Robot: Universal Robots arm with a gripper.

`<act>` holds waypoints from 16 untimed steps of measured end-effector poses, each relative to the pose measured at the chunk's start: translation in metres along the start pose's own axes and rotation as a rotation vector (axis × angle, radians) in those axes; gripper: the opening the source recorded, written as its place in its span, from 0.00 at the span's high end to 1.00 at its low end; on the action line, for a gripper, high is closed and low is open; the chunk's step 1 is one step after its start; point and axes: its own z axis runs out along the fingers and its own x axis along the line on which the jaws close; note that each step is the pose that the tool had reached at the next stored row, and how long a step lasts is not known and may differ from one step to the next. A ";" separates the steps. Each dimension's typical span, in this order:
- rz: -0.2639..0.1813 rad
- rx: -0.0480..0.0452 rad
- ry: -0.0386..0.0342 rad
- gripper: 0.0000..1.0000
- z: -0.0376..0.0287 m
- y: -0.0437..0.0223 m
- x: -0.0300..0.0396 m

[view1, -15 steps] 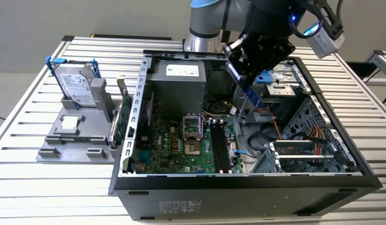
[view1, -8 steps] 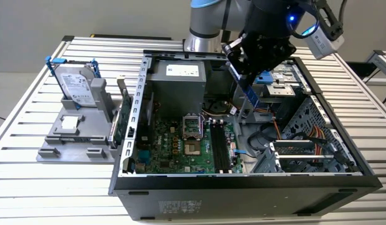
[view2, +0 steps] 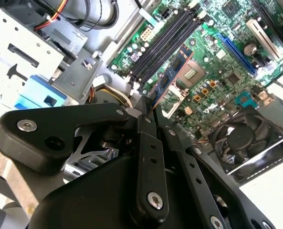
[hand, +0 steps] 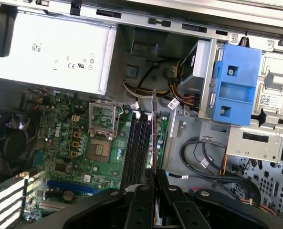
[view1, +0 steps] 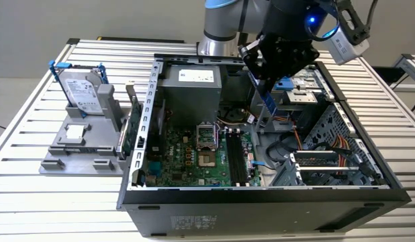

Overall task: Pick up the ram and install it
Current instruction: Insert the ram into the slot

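Dark-blue ram (view2: 167, 76), green motherboard (hand: 65, 138), seemingly black end effector (view2: 151, 107)

Lighting was even and fairly bright, apparently from overhead. In the exterior view the slatted table (view1: 32, 191) reflected pale glare, strongest toward the lower corners, and the case (view1: 261, 212) front was dark with little detail. A blue lamp (view1: 313, 20) glowed on the arm, overexposed at its centre. In the second wrist view the gripper (view2: 151, 109) body was close, soft and underlit; the motherboard (view2: 217, 57) behind was sharper. In the first wrist view the power supply (hand: 55, 52) was washed out by glare.
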 end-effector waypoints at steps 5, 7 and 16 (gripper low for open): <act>0.039 -0.0005 -0.0017 1.00 0.0000 0.0000 0.0000; 0.055 -0.0006 -0.0024 1.00 0.0000 0.0000 0.0000; 0.125 -0.0012 -0.0054 1.00 0.0000 0.0000 0.0000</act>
